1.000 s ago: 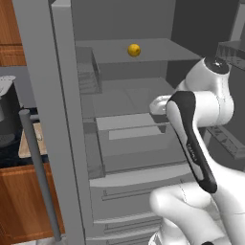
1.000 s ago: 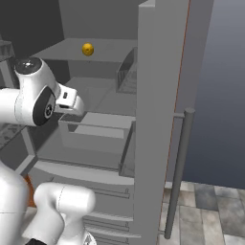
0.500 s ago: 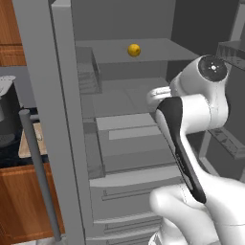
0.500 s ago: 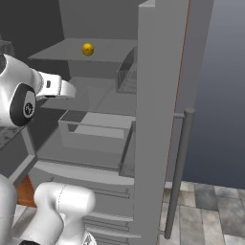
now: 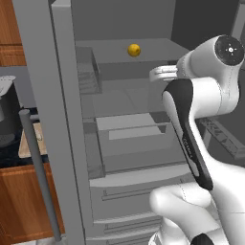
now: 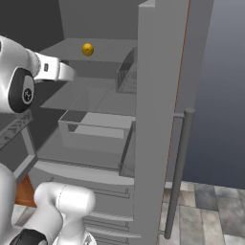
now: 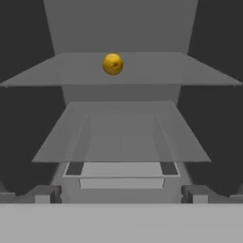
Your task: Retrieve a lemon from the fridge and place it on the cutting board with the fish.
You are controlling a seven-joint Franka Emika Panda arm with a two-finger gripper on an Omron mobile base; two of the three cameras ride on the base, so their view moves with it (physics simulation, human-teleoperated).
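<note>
Room: simulated kitchen, grey and dark inside the fridge, with brown wooden cabinets at the left in the left base view and a grey tiled floor at the lower right in the right base view.
Fridge: one, tall and grey, with both doors standing open; one door is at the left in the left base view, the other at the right in the right base view.
Handles: two long vertical bars, one on each open door.
Shelves: two flat shelves can be counted in the hand view, an upper shelf and a lower shelf, and under them one clear drawer.
Door bins: two wire-like bins on each door.
Lemon: one, small and yellow-orange, lying on the upper shelf toward its middle, alone, touching nothing else; it is also seen in the right base view and in the hand view.
Gripper: one, its fingers spread wide apart and holding nothing; it is in front of the shelves, lower than the lemon and well apart from it, pointing into the fridge.
Arm: one white arm, reaching from the base toward the open fridge.
Cutting board: one light tan board, only an edge of it visible on the dark counter behind the left door.
Fish: I cannot tell it on the board.
Pot: one dark round vessel on the counter, near the board.
</note>
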